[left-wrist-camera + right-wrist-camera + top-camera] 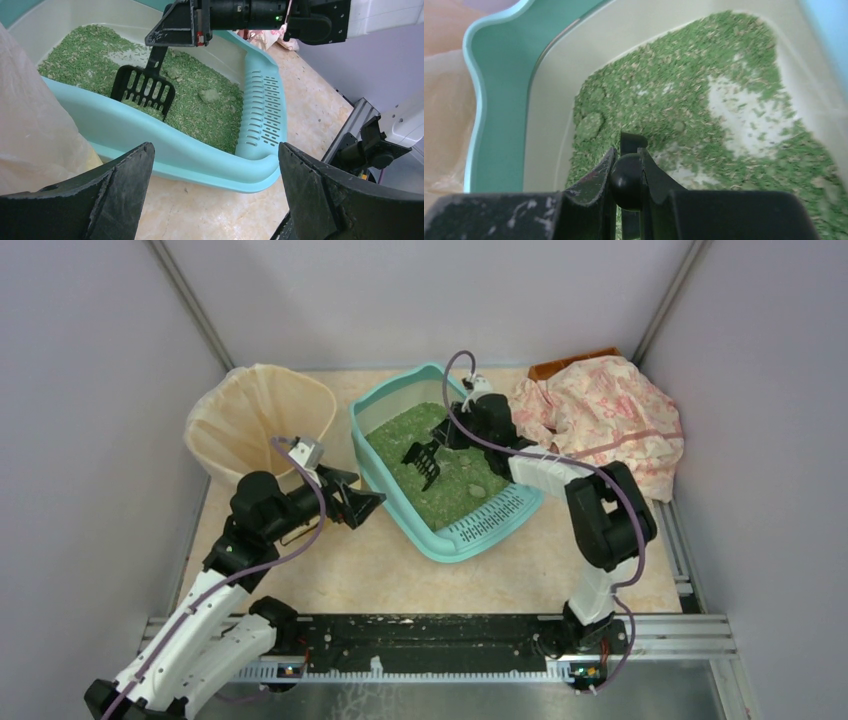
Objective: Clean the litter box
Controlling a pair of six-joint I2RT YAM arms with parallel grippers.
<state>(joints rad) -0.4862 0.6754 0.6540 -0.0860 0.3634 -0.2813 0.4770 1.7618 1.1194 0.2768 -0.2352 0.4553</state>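
Litter box [490,515], twelve o'clock on the worktop [600,570]: stiff, probably light plastic, best gripped at its rim. Right tool [446,433] grasps the scoop [425,462]; left tool [368,490], at nine o'clock, released.

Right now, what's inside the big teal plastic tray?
I see green granules, a greenish clump and a black slotted plastic scoop gripped by the right gripper. Anything buried under the granules is hidden.

no legible text, label, brand, number or sign anywhere in these three views
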